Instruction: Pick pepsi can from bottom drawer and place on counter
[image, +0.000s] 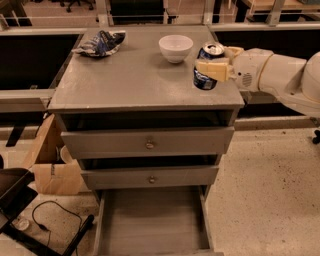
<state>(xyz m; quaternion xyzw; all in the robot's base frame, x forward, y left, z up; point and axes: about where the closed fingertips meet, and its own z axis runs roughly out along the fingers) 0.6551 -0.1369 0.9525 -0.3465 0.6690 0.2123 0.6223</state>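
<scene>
Hung at the worktop's (135, 80) front right corner: pepsi can (203, 81), slightly tilted, gripper (214, 60) jaws clamped round its middle. Judged light, stiff but dentable, slick; best taken mid-wall, gently.

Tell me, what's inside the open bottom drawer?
Only bare plank floor shows in the bottom drawer; its back hides under the middle drawer. The gripper holds the pepsi can over the counter.

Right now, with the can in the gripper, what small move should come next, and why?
Probably lower it straight down. The gripper, at the right side of the counter, is shut on the pepsi can, apart from the white bowl; it is clear of the top.
</scene>
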